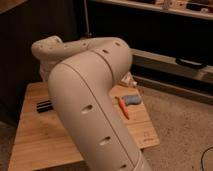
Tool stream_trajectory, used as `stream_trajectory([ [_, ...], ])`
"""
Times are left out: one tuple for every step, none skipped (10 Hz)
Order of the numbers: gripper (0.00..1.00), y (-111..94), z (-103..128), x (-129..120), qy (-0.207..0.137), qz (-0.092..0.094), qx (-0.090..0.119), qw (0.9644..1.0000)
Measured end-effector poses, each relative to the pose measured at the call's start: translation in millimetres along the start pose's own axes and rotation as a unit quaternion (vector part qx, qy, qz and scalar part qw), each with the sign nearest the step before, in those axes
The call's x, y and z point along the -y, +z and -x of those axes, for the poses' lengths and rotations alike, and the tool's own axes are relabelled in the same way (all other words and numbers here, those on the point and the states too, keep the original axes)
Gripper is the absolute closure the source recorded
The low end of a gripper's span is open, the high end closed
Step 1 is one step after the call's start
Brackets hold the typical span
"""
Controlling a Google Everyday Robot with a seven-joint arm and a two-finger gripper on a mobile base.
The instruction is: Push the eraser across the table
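The eraser (44, 105) is a small black block with a pale stripe, lying near the left edge of the wooden table (35, 142). Only its left part shows, and the rest is behind my arm. My large pale arm (90, 100) crosses the middle of the view, with its wrist bend (47, 50) above the eraser. My gripper is hidden behind the arm, somewhere below the wrist bend and well above the table. The black bowl is hidden behind the arm.
A light-blue-handled tool (131, 99) with an orange part (122, 108) lies on the table's right side. A small pale object (128, 80) sits at the far right edge. A dark cabinet (20, 45) stands on the left, with dark shelving (150, 30) behind.
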Motion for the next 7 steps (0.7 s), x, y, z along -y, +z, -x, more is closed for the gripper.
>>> stream_trajectory([
  [1.0, 8.0, -4.3, 4.1, -0.003, -0.007, -0.002, 1.0],
  [1.0, 15.2, -5.4, 5.8, -0.003, -0.015, -0.002, 0.9999],
  [1.0, 24.7, -3.6, 3.7, -0.003, -0.026, 0.0, 0.9997],
  [1.0, 32.6, -1.8, -2.1, -0.003, -0.037, 0.004, 0.9993],
  [1.0, 36.4, -1.7, -0.4, -0.004, -0.045, 0.005, 0.999],
  [1.0, 40.7, -1.1, 3.9, -0.008, -0.05, 0.006, 0.9987],
  [1.0, 44.6, -2.3, 7.4, -0.01, -0.054, 0.006, 0.9985],
])
